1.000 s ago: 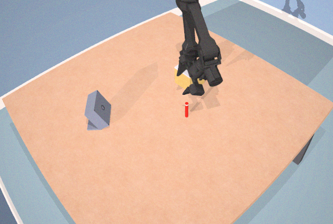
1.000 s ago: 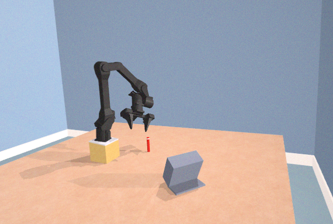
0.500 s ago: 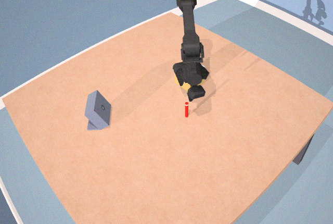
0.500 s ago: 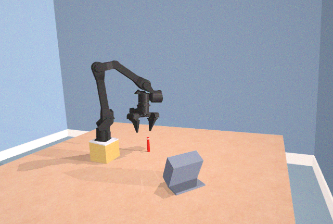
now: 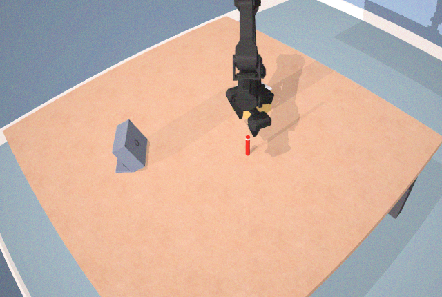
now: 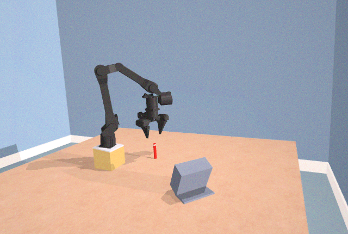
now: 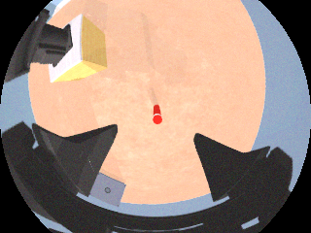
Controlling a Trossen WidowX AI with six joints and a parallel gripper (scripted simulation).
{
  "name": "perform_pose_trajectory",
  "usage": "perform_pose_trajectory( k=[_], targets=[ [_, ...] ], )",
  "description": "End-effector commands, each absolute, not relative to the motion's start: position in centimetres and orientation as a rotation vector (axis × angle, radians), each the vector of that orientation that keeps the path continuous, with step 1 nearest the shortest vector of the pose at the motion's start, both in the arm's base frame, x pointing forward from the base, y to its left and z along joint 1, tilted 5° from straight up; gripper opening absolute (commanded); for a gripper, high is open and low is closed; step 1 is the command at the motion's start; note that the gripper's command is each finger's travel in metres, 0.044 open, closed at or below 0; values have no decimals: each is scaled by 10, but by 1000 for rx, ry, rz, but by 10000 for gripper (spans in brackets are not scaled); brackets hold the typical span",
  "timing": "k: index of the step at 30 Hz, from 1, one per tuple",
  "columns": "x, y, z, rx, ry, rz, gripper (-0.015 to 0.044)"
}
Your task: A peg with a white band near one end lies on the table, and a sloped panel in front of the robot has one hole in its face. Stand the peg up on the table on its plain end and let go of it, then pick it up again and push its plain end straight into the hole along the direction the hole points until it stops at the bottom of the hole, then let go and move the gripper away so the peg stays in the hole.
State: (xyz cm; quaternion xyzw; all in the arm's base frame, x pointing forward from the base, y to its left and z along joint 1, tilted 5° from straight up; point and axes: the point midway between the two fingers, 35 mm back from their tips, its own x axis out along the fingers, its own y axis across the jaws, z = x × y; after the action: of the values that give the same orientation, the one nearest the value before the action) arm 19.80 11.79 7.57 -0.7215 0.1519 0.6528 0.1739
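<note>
The red peg (image 5: 247, 146) (image 6: 154, 151) (image 7: 157, 116) stands upright on the table, its white band at the top end. My gripper (image 5: 254, 126) (image 6: 153, 134) (image 7: 155, 138) is open and empty. It points down and hangs a little above the peg, almost straight over it. The grey sloped panel (image 5: 130, 145) (image 6: 192, 178) stands apart from the peg, and the hole (image 5: 135, 142) in its face shows in the top view. A small part of the panel (image 7: 108, 189) shows low in the wrist view.
The arm stands on a yellow base block (image 6: 109, 158) (image 7: 88, 49) (image 5: 264, 108) close behind the peg. The wooden table (image 5: 214, 222) (image 6: 84, 205) ends at edges on all sides, with floor beyond.
</note>
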Motion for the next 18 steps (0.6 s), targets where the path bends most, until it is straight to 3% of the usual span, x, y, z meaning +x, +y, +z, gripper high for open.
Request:
perform_pose_trajectory(
  k=[1, 18],
  targets=[
    [199, 119, 76, -2020, 448, 1831, 440],
    [199, 119, 73, -1728, 765, 1572, 440]
  ],
)
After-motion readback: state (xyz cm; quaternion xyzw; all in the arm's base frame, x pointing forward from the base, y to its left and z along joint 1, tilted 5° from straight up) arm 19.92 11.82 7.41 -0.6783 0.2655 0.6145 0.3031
